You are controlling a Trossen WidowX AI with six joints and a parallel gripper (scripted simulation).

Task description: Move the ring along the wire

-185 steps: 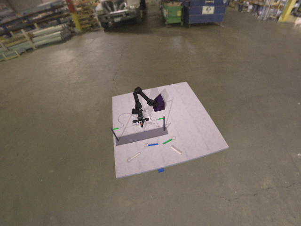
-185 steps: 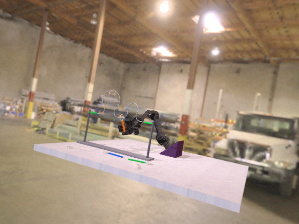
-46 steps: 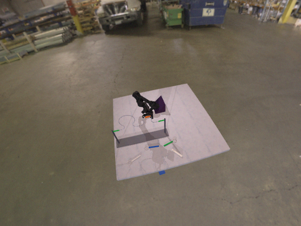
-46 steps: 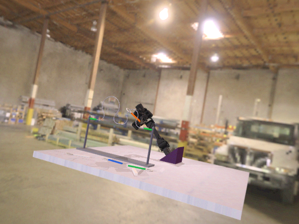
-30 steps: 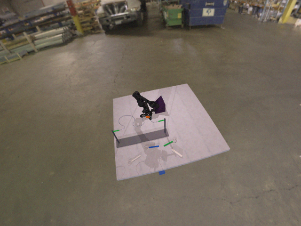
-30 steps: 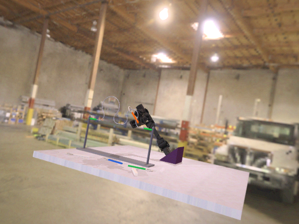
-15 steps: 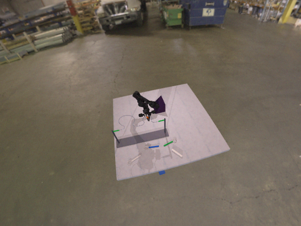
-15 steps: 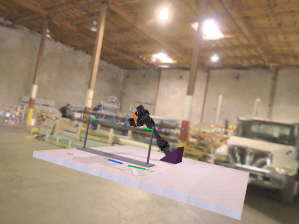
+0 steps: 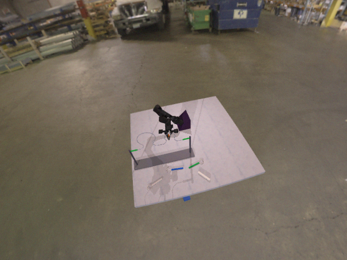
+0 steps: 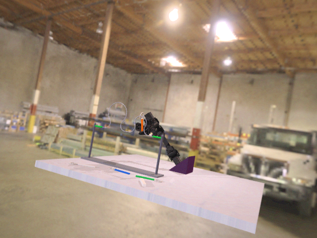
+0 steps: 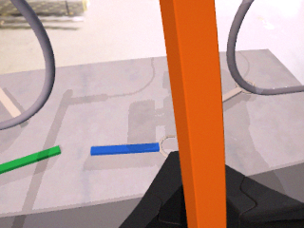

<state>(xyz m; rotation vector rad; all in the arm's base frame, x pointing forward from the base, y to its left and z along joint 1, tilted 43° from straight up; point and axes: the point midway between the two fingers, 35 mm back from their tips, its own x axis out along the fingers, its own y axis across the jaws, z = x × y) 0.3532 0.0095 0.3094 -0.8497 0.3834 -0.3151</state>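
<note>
Far-side green wire section [image 10: 98, 126] is just right of the hand, so most of the curvy thin grey wire [image 10: 116, 112] is already travelled. The hand [image 10: 142, 131] is pinching the upright orange bar handle [image 10: 141, 125], its small metal ring [image 10: 141, 117] on top, near the goal post.

Gripper [image 10: 142, 132] clamping upright orange handle [image 10: 141, 125], ring [image 10: 141, 117] around grey wire [image 10: 117, 103]

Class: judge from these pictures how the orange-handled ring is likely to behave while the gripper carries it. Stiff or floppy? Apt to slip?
Probably stiff: the orange handle stands straight and upright above the gripper. It looks slim, so likely light. Its flat, smooth faces might slip or pivot if the ring catches the wire.
</note>
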